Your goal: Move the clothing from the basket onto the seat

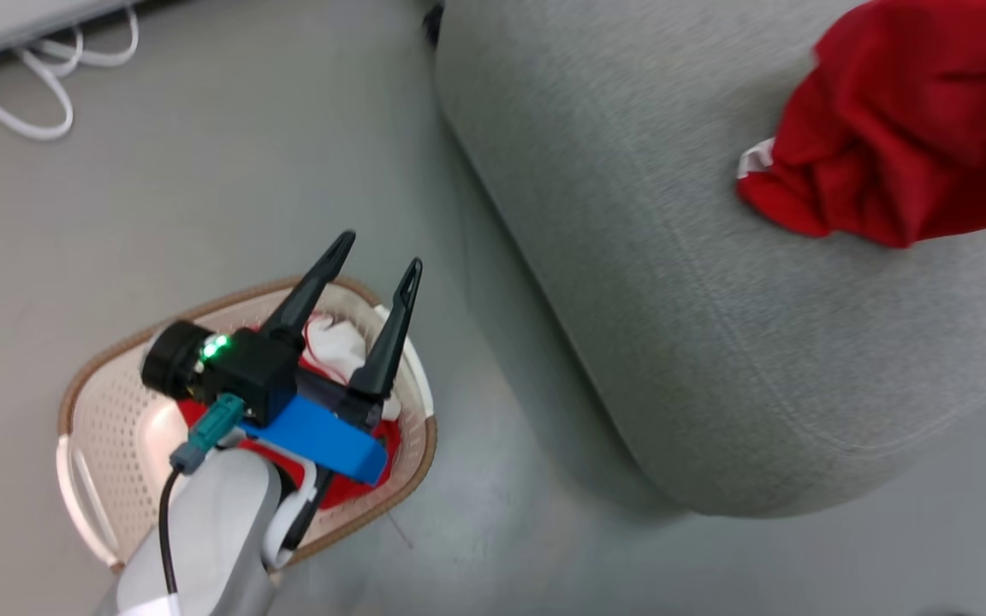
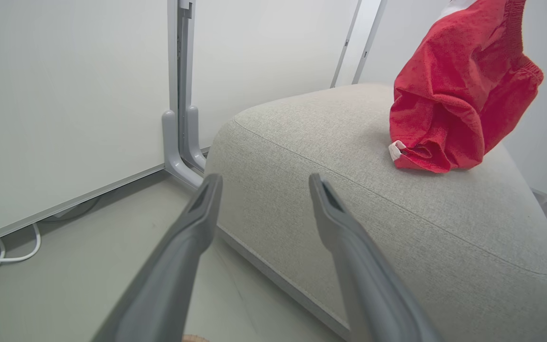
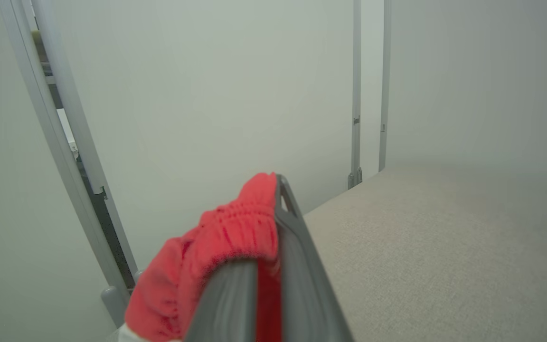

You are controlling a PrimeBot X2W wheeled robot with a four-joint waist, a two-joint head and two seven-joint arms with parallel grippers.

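A red garment [image 1: 904, 128] hangs over the grey seat [image 1: 673, 257] at the upper right, its lower folds touching the cushion; the left wrist view shows this clothing [image 2: 458, 95] resting its bottom edge on the seat [image 2: 397, 223]. My right gripper [image 3: 273, 199] is shut on the garment's elastic hem [image 3: 226, 247]. My left gripper [image 1: 377, 257] stands open above the cream basket [image 1: 91, 411] on the floor, nothing between its fingers. Under it a second red and white garment [image 1: 335, 351] lies in the basket, partly hidden by the wrist.
White cables [image 1: 39, 77] curl on the floor at the upper left by a pale wall panel. A grey metal post foot [image 2: 178, 152] stands beside the seat's far corner. Grey floor [image 1: 476, 530] separates basket and seat.
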